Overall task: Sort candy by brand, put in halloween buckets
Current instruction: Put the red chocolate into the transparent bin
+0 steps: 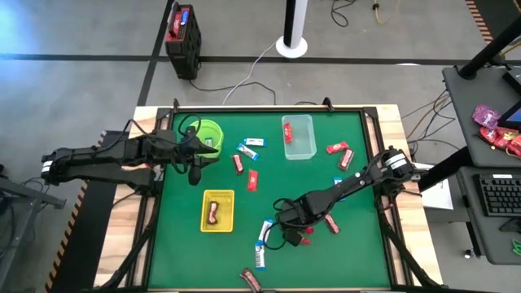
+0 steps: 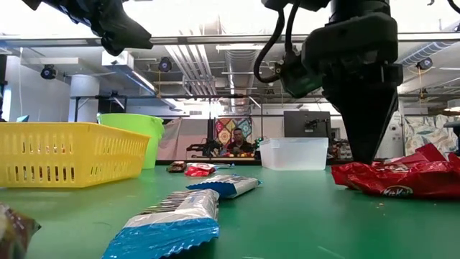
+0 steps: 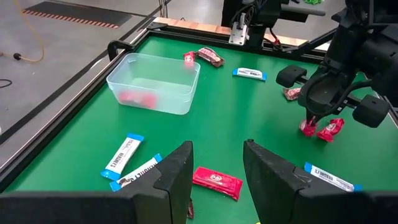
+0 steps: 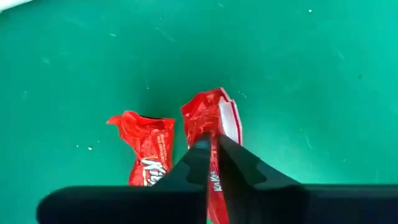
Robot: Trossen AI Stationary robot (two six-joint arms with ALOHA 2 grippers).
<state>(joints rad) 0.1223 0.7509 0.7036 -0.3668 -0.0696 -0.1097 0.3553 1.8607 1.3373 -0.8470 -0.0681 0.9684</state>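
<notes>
My right gripper (image 1: 298, 237) stands over the near middle of the green table and is shut on a red candy (image 4: 211, 121). A second red candy (image 4: 149, 149) lies just beside it on the mat. My left gripper (image 3: 217, 171) hangs open in the air next to the lime-green bucket (image 1: 209, 134), touching nothing. The yellow basket (image 1: 217, 210) holds a dark brown candy. The clear tub (image 1: 299, 136) holds a red candy. Blue-and-white candies (image 2: 223, 185) lie loose on the mat. My right gripper pinches the red candy's wrapper near its middle (image 4: 212, 130) between its two fingers. The fingers come from above, pointing steeply down, and lie along the bar. The candy rests on the mat, its far end (image 4: 217, 102) sticking out past the fingertips.
More loose candies are scattered about: blue-and-white ones (image 1: 251, 146) and a red one (image 1: 252, 181) at the centre, red and brown ones (image 1: 342, 153) at the right, blue ones (image 1: 263, 242) and a brown one (image 1: 251, 279) near the front edge. A raised black frame (image 1: 269, 108) rims the table.
</notes>
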